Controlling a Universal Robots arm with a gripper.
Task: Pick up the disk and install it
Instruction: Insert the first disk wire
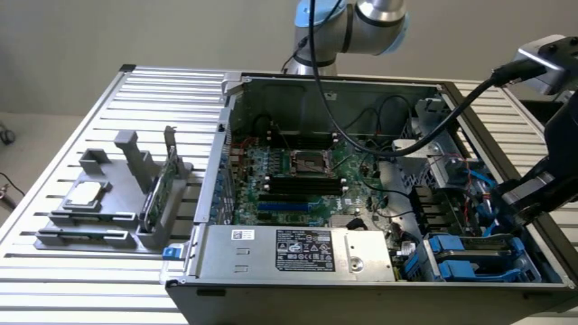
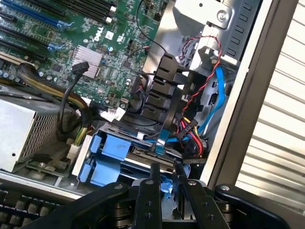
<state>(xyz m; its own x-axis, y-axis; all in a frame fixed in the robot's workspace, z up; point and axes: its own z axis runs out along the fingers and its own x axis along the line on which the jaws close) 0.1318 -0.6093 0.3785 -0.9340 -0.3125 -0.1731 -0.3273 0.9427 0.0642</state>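
The gripper (image 2: 167, 168) hangs inside the open computer case (image 1: 361, 288), at its right wall. In the exterior view this is the right side of the frame. In the wrist view the two black fingers (image 2: 155, 174) stand close together in the lower middle of the frame. They are clenched on a piece of bright blue plastic, which is the carrier edge of the disk (image 2: 165, 185). The disk sits at the drive bay (image 1: 478, 256), in the lower right corner of the case. More blue carrier parts (image 2: 112, 149) lie just beside it. Red, yellow and black wires (image 2: 190, 131) run near the bay.

The green motherboard (image 1: 298, 169) fills the middle of the case. The grey power supply (image 1: 298, 250) lies along its front. The case stands on a slatted metal table (image 1: 72, 271). A grey holder (image 1: 108, 203) with small parts stands at the exterior view's left.
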